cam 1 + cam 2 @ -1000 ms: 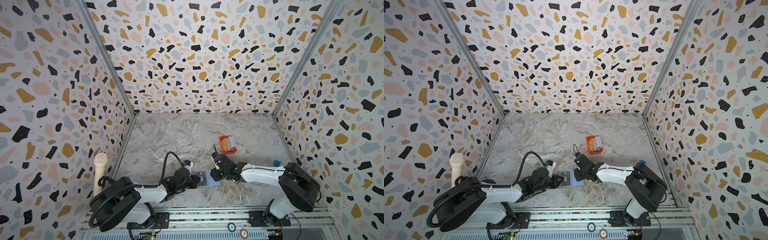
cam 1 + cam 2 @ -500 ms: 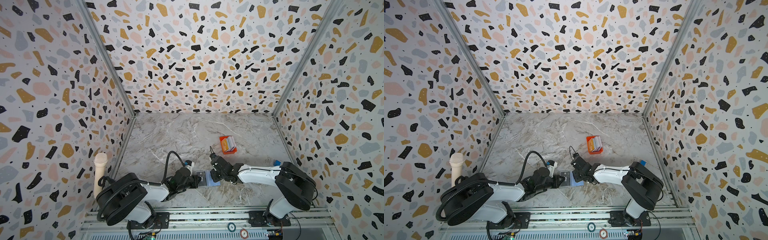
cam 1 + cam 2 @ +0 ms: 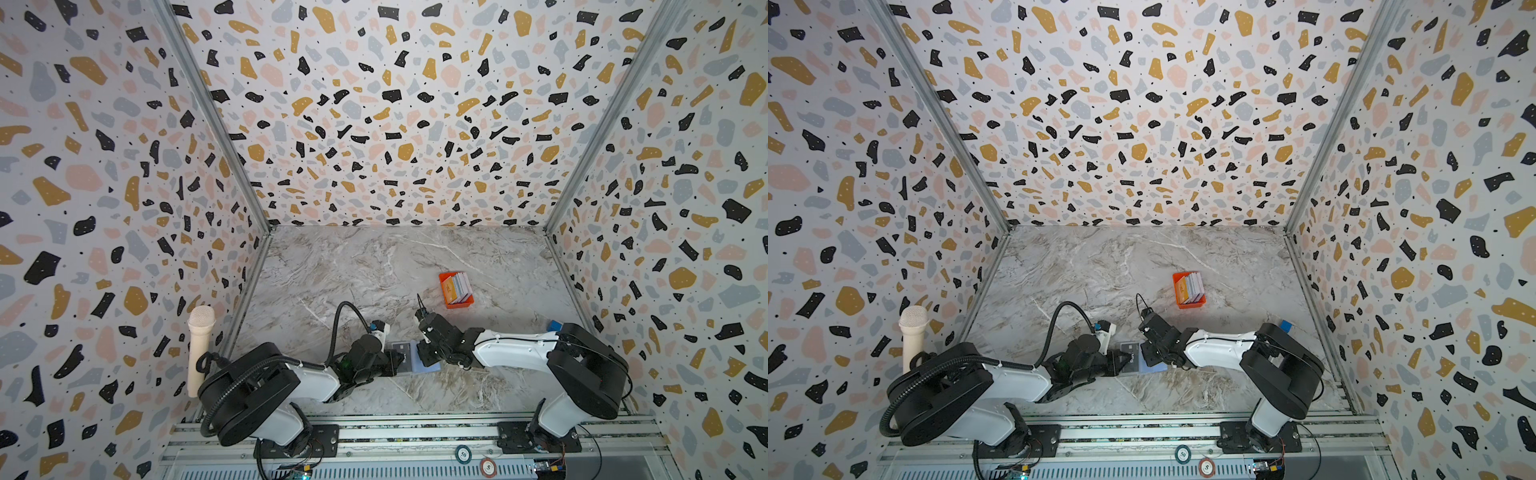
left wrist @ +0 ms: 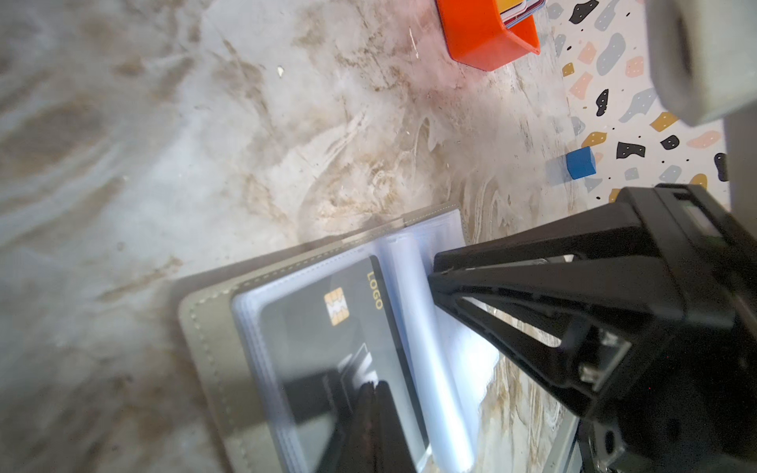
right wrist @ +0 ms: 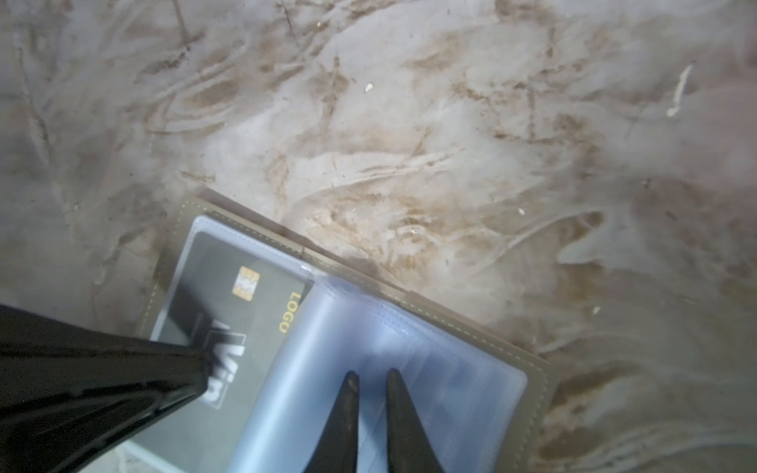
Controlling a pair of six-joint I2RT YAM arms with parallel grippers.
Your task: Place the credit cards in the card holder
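The grey card holder [image 3: 428, 368] [image 3: 1152, 368] lies open on the marble near the front. A dark "Vip" credit card [image 4: 327, 340] [image 5: 229, 278] sits in its clear left-hand pocket. My left gripper [image 4: 375, 385] [image 3: 397, 360] is shut, its tips pressing down on that card. My right gripper [image 5: 370, 374] [image 3: 422, 353] has its jaws almost together on an arched pale blue pocket leaf [image 5: 311, 348], with blue plastic in the narrow gap. More credit cards [image 3: 457, 286] [image 3: 1190, 286] stand in the orange tray [image 3: 457, 305].
A blue cube [image 3: 555, 325] [image 4: 581, 163] sits by the right wall behind my right arm. A cream microphone [image 3: 200, 349] stands at the left wall. Two poker chips [image 3: 463, 454] lie on the front rail. Terrazzo walls close three sides.
My right gripper has shifted slightly left over the blue pockets and its jaws have narrowed. My left gripper stays shut on the dark card.
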